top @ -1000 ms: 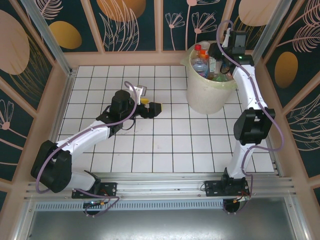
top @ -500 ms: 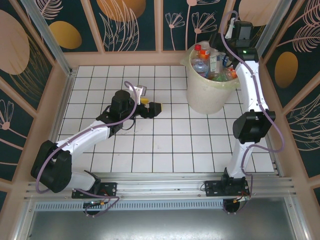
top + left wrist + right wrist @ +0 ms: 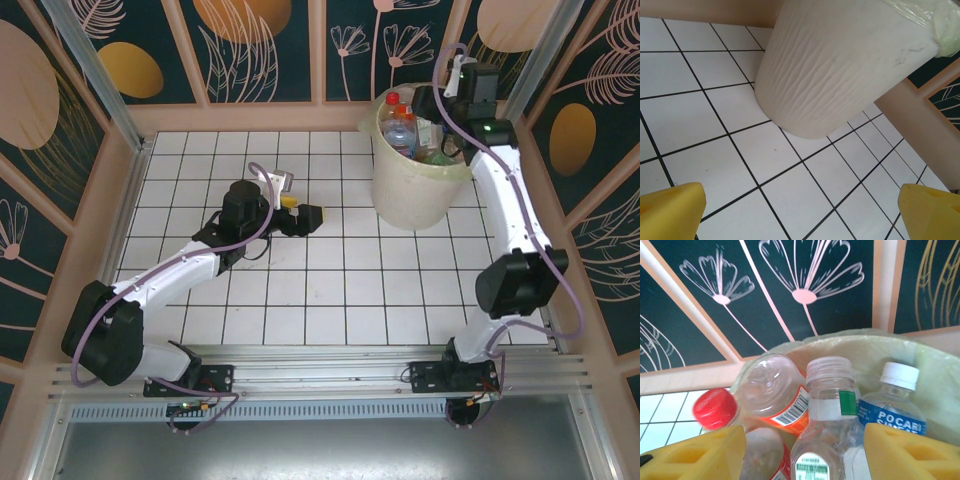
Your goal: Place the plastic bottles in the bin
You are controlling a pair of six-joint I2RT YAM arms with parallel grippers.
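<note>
The bin (image 3: 415, 195) stands at the far right of the tiled table, with several plastic bottles (image 3: 402, 125) inside. My right gripper (image 3: 445, 100) hovers over its far rim. In the right wrist view the right gripper (image 3: 805, 457) is open above a clear-capped, green-labelled bottle (image 3: 832, 390). Its left finger stands well apart from that bottle. Beside it lie an orange-labelled bottle (image 3: 775, 390), a red-capped one (image 3: 715, 407) and a blue-labelled one (image 3: 892, 407). My left gripper (image 3: 305, 215) is open and empty, well above the tiles left of the bin (image 3: 830, 65).
The bin's pale green bag (image 3: 940, 375) folds over its rim (image 3: 945, 30). Wooden side walls (image 3: 560, 190) close in right behind and beside the bin. White tiles (image 3: 330, 290) spread between the two arms.
My right gripper's jaws have spread wider over the bin, and that arm's elbow has swung toward the near edge. The left arm has not moved.
</note>
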